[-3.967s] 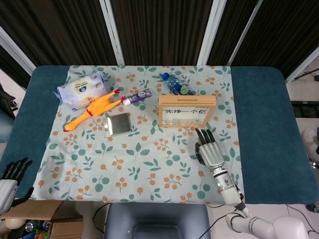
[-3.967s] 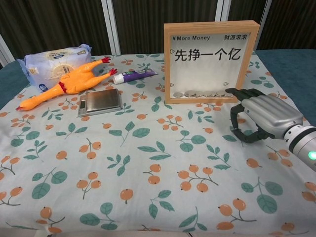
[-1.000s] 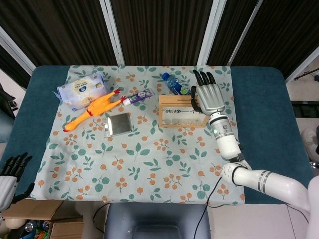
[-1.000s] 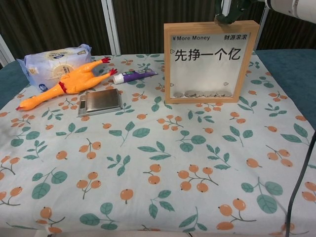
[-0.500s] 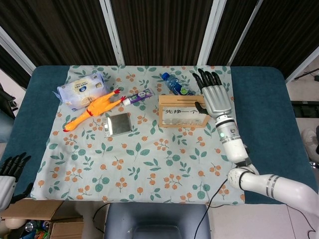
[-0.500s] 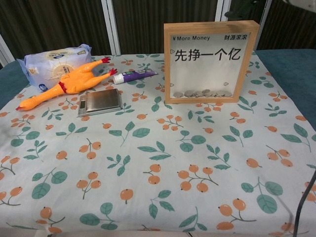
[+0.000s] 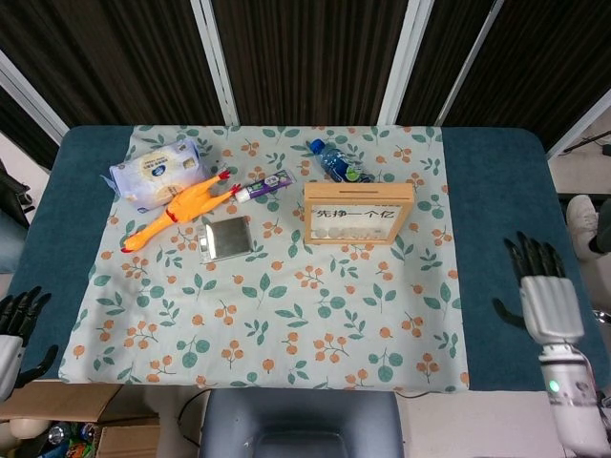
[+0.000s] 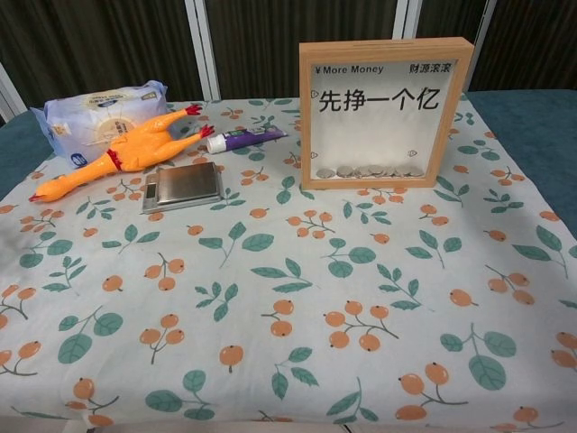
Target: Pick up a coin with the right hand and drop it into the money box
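The wooden-framed money box (image 7: 359, 212) (image 8: 385, 113) stands upright on the floral cloth, right of centre, with several coins (image 8: 370, 170) lying along its bottom behind the clear front. No loose coin shows on the cloth. My right hand (image 7: 545, 297) hangs over the blue table's right edge, far from the box, fingers spread and holding nothing. My left hand (image 7: 14, 324) is at the lower left corner off the table, fingers apart and empty. Neither hand appears in the chest view.
A yellow rubber chicken (image 7: 179, 210) (image 8: 117, 153), a tissue pack (image 7: 158, 174), a purple tube (image 7: 263, 186), a small metal scale (image 7: 225, 238) (image 8: 184, 186) and a blue bottle (image 7: 338, 161) lie on the cloth left of and behind the box.
My right hand has left the top of the money box and swung out to the table's right edge, fingers still spread. The left hand has barely shifted.
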You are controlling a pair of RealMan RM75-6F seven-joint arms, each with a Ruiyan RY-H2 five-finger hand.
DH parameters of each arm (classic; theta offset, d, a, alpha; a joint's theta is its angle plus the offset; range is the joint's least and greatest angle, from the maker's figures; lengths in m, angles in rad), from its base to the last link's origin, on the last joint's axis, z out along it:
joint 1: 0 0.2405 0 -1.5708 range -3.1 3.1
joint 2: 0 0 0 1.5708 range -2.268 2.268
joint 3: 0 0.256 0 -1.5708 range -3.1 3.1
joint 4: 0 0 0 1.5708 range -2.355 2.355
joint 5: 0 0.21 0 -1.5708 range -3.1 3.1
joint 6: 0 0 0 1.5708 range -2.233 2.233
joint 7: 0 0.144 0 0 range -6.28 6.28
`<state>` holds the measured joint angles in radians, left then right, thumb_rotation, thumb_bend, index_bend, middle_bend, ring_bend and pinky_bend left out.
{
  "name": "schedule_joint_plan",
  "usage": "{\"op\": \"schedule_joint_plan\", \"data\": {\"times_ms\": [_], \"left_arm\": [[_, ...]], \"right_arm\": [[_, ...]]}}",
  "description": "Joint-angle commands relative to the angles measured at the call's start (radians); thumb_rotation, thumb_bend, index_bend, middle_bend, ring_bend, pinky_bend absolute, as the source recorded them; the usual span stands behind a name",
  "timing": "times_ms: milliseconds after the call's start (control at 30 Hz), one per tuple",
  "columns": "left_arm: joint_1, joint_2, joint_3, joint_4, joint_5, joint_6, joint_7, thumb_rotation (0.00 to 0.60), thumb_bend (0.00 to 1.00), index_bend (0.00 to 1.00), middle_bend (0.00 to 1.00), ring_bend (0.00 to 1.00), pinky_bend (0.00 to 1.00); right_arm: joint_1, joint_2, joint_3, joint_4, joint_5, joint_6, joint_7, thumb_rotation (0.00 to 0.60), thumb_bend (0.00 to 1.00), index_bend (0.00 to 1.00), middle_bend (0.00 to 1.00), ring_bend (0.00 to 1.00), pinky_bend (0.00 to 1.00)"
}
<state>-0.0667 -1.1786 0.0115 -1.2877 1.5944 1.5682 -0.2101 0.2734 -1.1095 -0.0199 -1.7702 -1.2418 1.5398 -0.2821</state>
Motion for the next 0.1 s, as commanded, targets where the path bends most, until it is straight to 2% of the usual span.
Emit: {"op": "schedule_joint_plan", "data": {"times_ms": [33, 100], "left_arm": [[0.004, 0.003, 0.003, 0.000, -0.001, 0.001, 0.002, 0.600, 0.36, 0.00, 0.00, 0.00, 0.00], [0.007, 0.006, 0.005, 0.003, -0.001, 0.000, 0.000, 0.600, 0.36, 0.00, 0.00, 0.00, 0.00]], "right_arm": [[-0.148, -0.107, -0.075, 0.152, -0.073, 0.116, 0.123, 0.600, 0.40, 0.00, 0.00, 0.00, 0.00], [-0.179, -0.140, -0.070, 0.197, -0.080, 0.137, 0.145, 0.600, 0.40, 0.00, 0.00, 0.00, 0.00]]}}
